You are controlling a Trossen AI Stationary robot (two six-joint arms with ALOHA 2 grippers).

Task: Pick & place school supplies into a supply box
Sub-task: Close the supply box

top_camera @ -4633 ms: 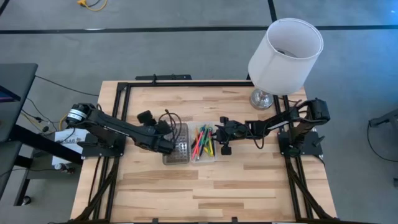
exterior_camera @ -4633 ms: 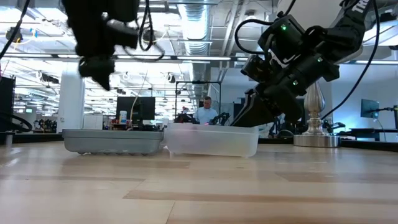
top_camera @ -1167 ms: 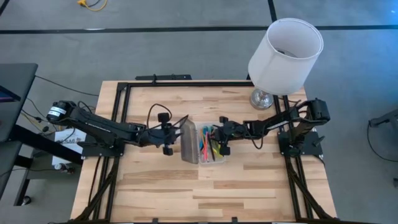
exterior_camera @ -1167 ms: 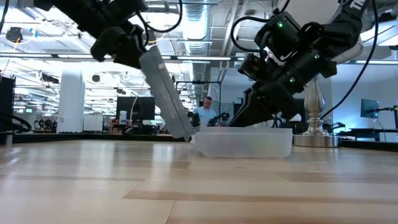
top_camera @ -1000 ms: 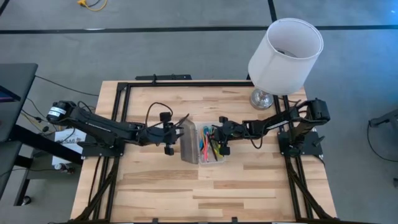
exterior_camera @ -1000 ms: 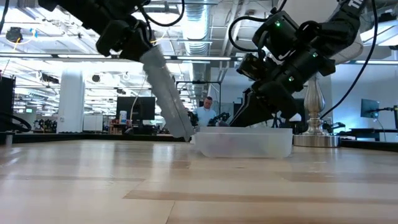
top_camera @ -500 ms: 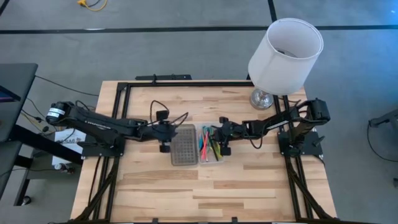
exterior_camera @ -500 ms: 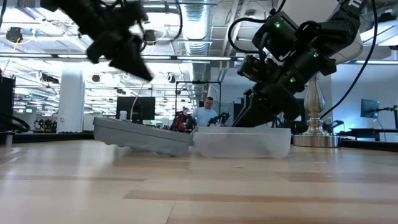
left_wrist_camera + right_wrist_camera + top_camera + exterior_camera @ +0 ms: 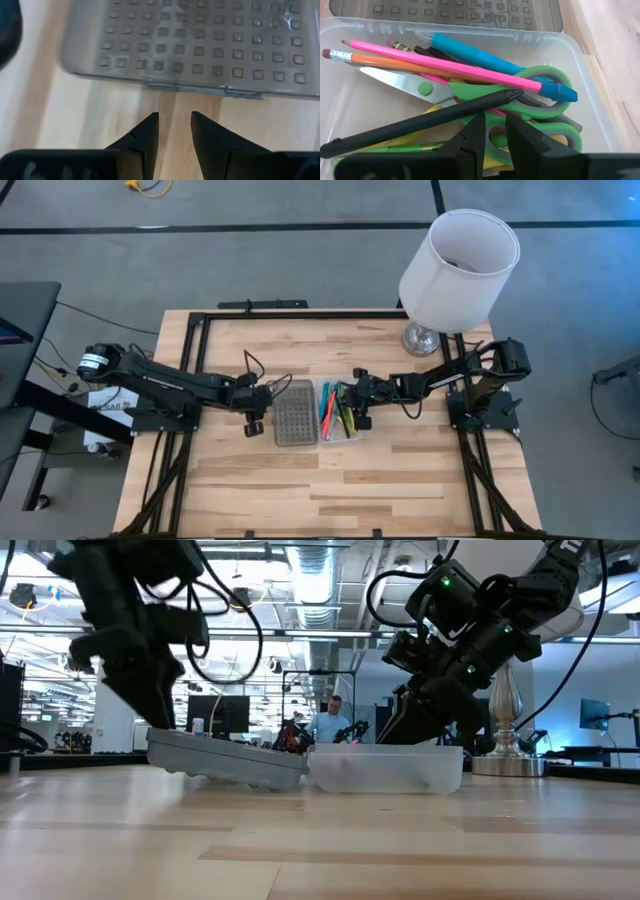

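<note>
Supply box (image 9: 338,415) is my subject: it sits near the middle of the table (image 9: 400,490), with its grey lid (image 9: 294,412) folded out to the left side, its outer edge tilted up off the table, and the clear tray open to the right of it.

Starting from the left, my left gripper (image 9: 252,412) hangs just beside the lid's outer long edge, where two small latch tabs show. Its fingers stand slightly apart and hold nothing. I judge the lid as light, thin plastic, a little flexible, and smooth enough to slip. I would take it at that latch edge, near its middle, and not squeeze hard. The lid's long axis runs from the far edge of the table toward the near edge, like the tray.

Inside the tray lie the pink pencil (image 9: 445,62), the blue marker (image 9: 485,60), the scissors (image 9: 520,102) and a dark pen (image 9: 425,122), mostly along the tray's long axis, though crossing each other.

My right gripper (image 9: 352,405) is at the tray's right wall, jaws narrowly parted above the supplies, gripping nothing.
</note>
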